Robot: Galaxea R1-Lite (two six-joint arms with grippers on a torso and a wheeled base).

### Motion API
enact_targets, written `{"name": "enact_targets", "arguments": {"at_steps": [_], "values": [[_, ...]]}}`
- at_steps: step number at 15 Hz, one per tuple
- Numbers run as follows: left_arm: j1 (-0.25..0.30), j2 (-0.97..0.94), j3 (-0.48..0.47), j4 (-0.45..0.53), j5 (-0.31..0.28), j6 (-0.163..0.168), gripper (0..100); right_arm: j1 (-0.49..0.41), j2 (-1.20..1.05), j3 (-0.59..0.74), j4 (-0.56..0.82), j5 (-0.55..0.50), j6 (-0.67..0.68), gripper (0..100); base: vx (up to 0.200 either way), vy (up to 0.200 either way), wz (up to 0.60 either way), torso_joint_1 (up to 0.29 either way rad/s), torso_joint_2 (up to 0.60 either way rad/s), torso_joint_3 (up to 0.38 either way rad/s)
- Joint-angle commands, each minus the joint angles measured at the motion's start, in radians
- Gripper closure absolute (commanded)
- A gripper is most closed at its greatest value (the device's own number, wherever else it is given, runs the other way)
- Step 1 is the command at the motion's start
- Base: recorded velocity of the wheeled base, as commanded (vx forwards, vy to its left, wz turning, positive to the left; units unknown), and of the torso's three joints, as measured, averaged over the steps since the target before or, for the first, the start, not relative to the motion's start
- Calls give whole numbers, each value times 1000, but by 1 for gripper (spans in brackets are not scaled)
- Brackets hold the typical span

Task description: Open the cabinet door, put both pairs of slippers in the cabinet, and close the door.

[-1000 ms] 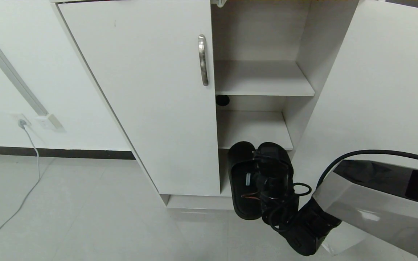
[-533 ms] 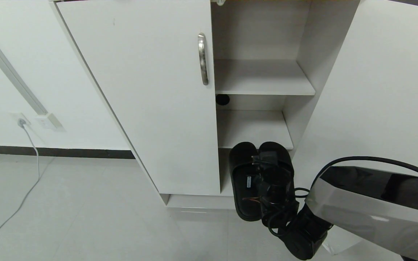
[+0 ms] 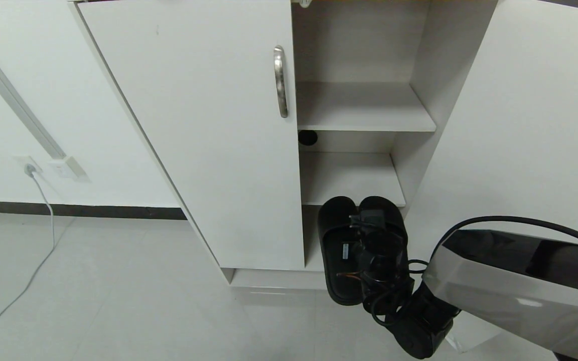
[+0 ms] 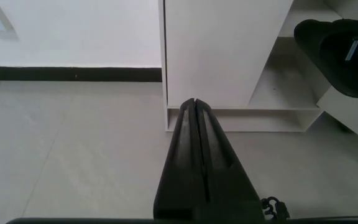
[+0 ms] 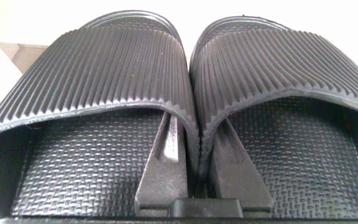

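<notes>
Slippers [image 3: 338, 225], a black pair, hang clamped in the right pincer [image 5: 196, 155] before the open cabinet [image 3: 362, 108]; left pincer [image 4: 194, 107] closed, empty.

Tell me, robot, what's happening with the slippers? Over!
Right gripper shut on black slippers, held low at the cabinet opening. Left gripper shut, empty. Right door open, left door shut.

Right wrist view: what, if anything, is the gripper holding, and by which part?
The right gripper holds the pair of black ribbed rubber slippers by their adjoining inner side walls, pinched together beneath the straps.
</notes>
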State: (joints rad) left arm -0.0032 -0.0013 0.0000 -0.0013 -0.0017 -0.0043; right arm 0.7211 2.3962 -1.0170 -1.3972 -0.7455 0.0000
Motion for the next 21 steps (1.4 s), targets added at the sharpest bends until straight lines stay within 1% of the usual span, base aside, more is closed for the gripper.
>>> {"name": "enact_targets", "arguments": {"at_steps": [1,8,15,17,20,21], "values": [[0,1,0,0,0,0,100,0,0,0,0,0,0,100,200,0,0,2,12,2],[0,1,0,0,0,0,100,-9,-3,-2,0,0,0,100,200,0,0,1,2,2],[0,1,0,0,8,-3,100,-52,26,-40,27,3,3,100,0,0,0,0,0,0],[0,1,0,0,16,-2,100,-65,32,-86,34,3,3,100,0,0,0,0,0,0],[0,1,0,0,16,-5,100,-88,32,-140,89,3,3,100,0,0,0,0,0,0],[0,1,0,-2,16,-5,100,-101,34,-178,136,5,9,100,0,0,0,0,0,0]]}}
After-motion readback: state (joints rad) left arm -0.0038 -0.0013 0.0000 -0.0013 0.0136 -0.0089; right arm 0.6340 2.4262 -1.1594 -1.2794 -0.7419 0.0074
